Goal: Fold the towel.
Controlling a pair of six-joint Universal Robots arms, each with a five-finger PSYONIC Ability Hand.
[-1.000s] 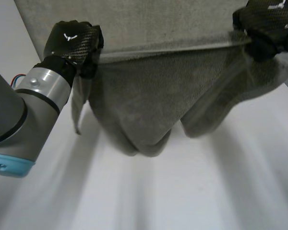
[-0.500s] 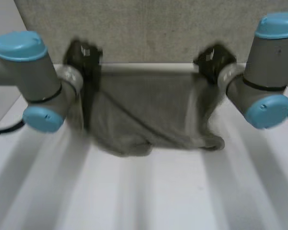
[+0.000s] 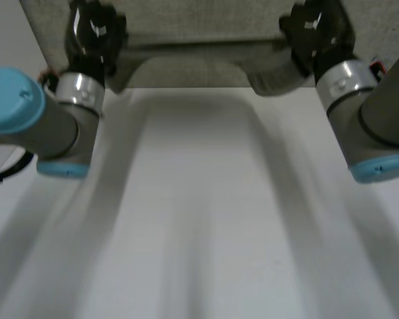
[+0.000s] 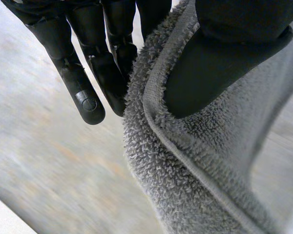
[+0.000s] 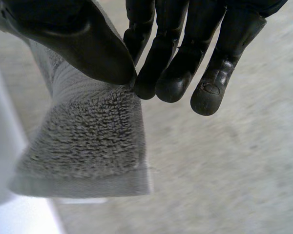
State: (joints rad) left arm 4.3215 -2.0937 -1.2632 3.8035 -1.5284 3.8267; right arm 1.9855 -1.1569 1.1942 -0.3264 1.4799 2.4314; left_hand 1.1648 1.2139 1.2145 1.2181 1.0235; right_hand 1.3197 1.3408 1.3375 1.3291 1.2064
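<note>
A grey terry towel (image 3: 206,26) is held in the air above the far side of the white table (image 3: 199,212). My left hand (image 3: 93,33) is at its left end and my right hand (image 3: 316,30) at its right end, both above the cloth. In the left wrist view the left hand (image 4: 102,58) pinches a hemmed edge of the towel (image 4: 185,170) between thumb and fingers. In the right wrist view the right hand (image 5: 180,63) pinches a towel corner (image 5: 88,146) the same way, and the corner hangs below the thumb. The towel hangs from both hands.
Both forearms reach out over the table from the left and right sides. The table's left edge shows beside the left arm.
Both hands have moved away from me to the table's far side, carrying the towel through the air. The sagging fold has left the table's middle.
</note>
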